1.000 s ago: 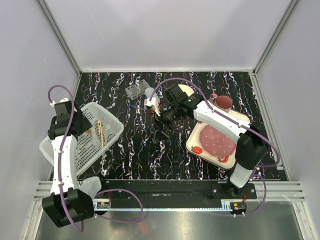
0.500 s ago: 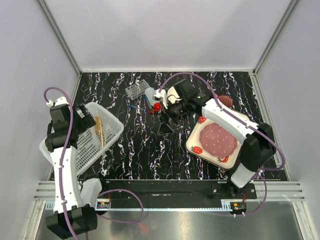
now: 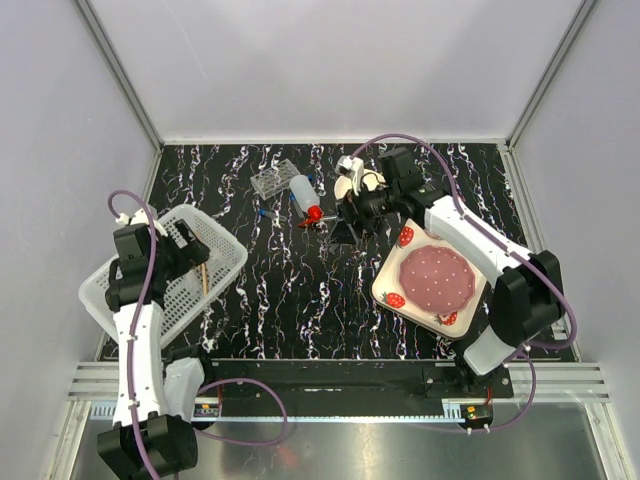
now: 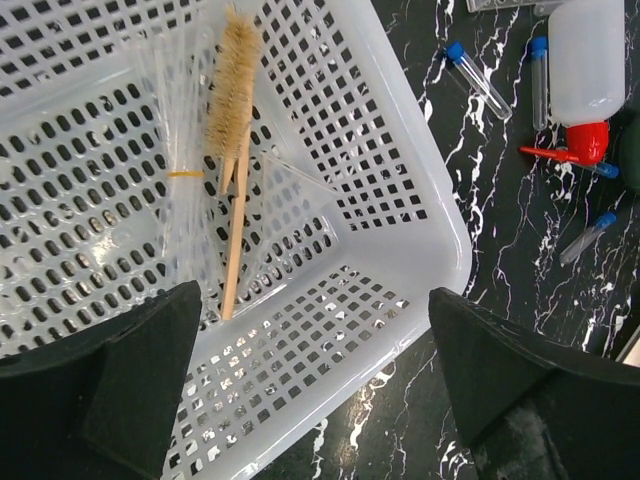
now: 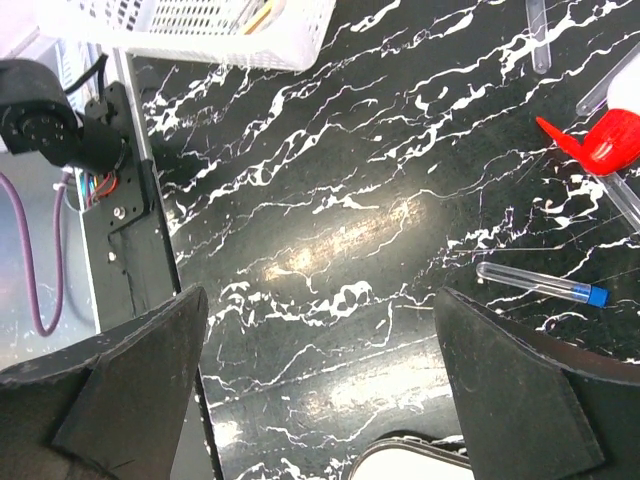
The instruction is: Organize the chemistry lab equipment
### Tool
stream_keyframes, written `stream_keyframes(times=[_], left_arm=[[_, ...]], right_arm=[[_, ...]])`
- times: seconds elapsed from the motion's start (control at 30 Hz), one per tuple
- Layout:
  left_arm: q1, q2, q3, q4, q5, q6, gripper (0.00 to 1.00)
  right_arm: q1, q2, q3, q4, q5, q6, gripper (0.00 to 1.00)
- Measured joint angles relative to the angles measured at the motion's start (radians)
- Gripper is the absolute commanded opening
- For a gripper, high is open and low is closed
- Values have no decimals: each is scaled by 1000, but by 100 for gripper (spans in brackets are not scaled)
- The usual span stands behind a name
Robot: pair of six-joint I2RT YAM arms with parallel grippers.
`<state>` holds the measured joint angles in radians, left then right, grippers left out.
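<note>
The left pincer point(image 4: 310, 400), jaws wide and holding nothing, hovers over the basket point(image 4: 420, 200). Sticks point(image 4: 235, 250) and pipettes point(image 4: 175, 200) lie inside, so that part seems done. The right pincer point(image 5: 320, 400) is also spread and empty. A tube point(image 5: 540, 283) lies just ahead of it, then the bottle point(image 3: 303, 190), with the rack point(image 3: 272, 180) farther; these are not yet gathered.

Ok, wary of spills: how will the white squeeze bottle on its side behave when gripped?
The squeeze bottle looks like soft plastic, so it probably dents when pinched. Lying on its round side, it may roll if nudged, unless the red cap catches.
</note>
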<state>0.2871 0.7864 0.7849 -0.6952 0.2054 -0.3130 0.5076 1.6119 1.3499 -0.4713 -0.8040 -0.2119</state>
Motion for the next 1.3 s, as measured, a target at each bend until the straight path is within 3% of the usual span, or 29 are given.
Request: stream_keyframes(times=[0.13, 0.43, 0.53, 0.73, 0.87, 1.3], left_arm=[[0, -10, -44, 32, 30, -11, 99], [0, -55, -68, 89, 76, -27, 99], [0, -60, -75, 95, 83, -28, 99], [0, -66, -75, 110, 92, -28, 99], [0, -63, -75, 115, 101, -28, 99], [0, -51, -76, 122, 114, -28, 99]], right_arm=[[0, 76, 77, 14, 36, 82, 100], [0, 406, 381, 8, 215, 221, 100], [1, 503, 499, -2, 283, 247, 93], [4, 634, 652, -29, 371, 269, 65], [9, 701, 718, -57, 389, 281, 56], [40, 795, 754, -124, 437, 289, 57]])
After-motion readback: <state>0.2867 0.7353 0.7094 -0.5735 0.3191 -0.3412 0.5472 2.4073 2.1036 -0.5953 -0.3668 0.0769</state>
